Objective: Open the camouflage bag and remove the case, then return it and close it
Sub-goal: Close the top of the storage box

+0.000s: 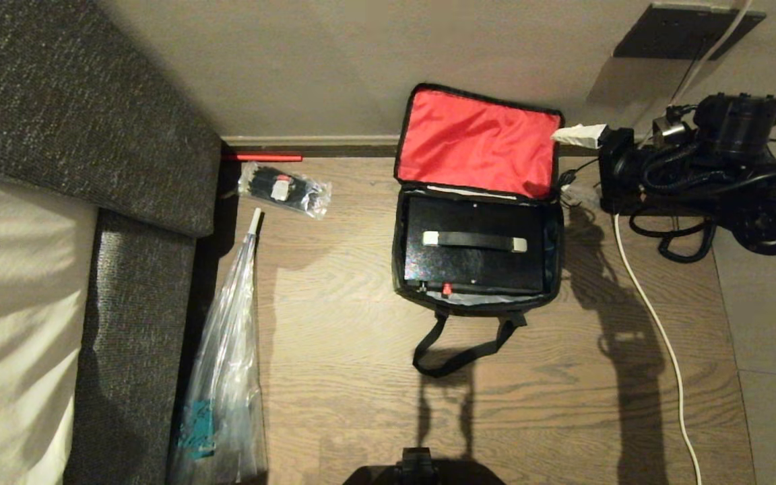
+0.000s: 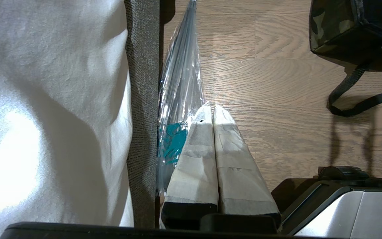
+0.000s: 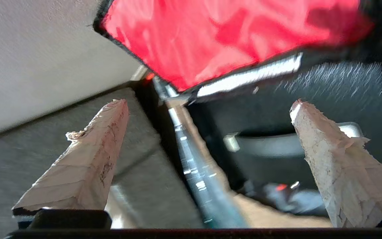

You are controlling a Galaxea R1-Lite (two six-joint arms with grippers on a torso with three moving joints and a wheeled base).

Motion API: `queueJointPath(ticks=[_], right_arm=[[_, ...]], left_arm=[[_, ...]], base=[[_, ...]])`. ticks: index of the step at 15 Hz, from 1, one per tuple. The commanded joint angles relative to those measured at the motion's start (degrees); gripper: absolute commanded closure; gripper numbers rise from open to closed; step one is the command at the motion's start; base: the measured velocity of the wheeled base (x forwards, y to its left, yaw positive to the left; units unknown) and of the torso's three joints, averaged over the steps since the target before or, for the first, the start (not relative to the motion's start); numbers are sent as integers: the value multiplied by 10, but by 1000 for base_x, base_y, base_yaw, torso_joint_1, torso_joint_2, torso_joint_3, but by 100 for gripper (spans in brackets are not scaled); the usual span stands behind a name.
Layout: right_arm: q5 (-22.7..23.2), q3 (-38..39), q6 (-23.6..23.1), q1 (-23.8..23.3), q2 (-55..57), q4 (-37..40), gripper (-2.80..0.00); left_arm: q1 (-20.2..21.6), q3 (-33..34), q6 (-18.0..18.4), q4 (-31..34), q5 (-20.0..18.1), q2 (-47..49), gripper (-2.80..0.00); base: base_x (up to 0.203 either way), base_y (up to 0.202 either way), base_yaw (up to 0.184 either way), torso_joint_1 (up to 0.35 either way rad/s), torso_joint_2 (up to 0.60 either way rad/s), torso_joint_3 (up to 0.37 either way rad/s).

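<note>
On the wooden floor, the case (image 1: 474, 259) lies crosswise inside the open camouflage bag (image 1: 477, 202), at eight o'clock from the right claw (image 1: 580, 135), its fingers spread apart and empty.

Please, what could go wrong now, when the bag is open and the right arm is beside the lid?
1. The lid only leans against the wall; the right gripper, jaws open at its edge, could knock it down over the case.
2. The case nearly fills the bag, so its handle looks like the only easy grip, and a slanted pull might drag the bag along.
3. The white cable on the floor lies under the right arm and might snag.
</note>
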Motion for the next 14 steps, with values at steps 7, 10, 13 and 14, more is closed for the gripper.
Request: queueJointPath(ticks=[7,10,13,14], right_arm=[[-17,-173,-74,-33,156,3,-280],[-7,-186,-76,-63,165,4,0],[50,-167,-80,-104,151,5,0],[50,-159,-85,-110,147,6,0]], left_arm=[[0,1,0,0,0,1,0],[0,1,0,0,0,1,0],[0,1,0,0,0,1,0],[0,1,0,0,0,1,0]], base=[[0,0,0,0,0,0],[0,0,0,0,0,0],[0,0,0,0,0,0],[0,0,0,0,0,0]])
